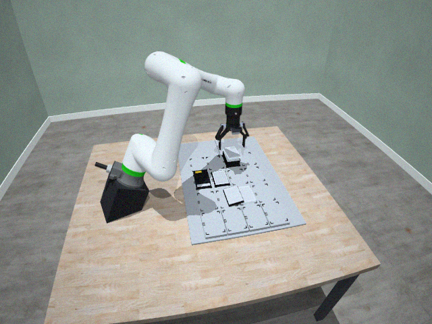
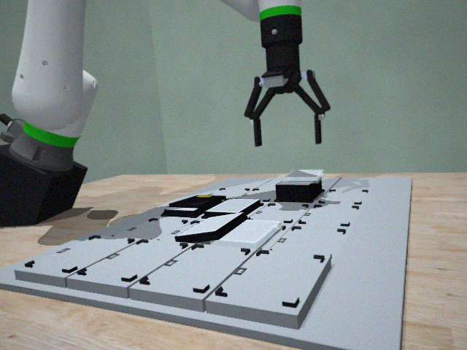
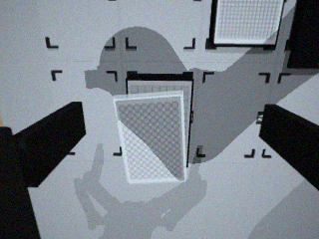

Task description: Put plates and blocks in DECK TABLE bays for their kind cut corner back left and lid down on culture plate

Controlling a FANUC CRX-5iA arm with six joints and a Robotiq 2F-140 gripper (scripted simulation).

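Note:
My gripper [image 1: 231,144] [image 2: 287,142] [image 3: 172,119] is open and empty, well above a tall black deep-well block [image 1: 231,161] [image 2: 298,191] [image 3: 159,81]. A pale 96-well plate [image 1: 231,152] [image 2: 303,174] [image 3: 152,139] lies askew on top of the block, twisted a little and overhanging one edge. A fine-grid 384-well plate [image 1: 220,177] [image 2: 233,205] [image 3: 247,20] lies flat in a bay. Beside it is a black plate with a yellow mark [image 1: 201,179] [image 2: 195,201]. Another sealed plate [image 1: 233,195] [image 2: 211,227] is tilted, one edge resting on a white plate [image 1: 248,194] [image 2: 250,231].
The grey deck [image 1: 282,198] [image 2: 376,233] with black corner pieces lies on a wooden table [image 1: 139,264]. The raised bay floors [image 1: 256,216] [image 2: 263,286] hold nothing. The arm's black base [image 1: 121,202] [image 2: 33,188] stands left of the deck.

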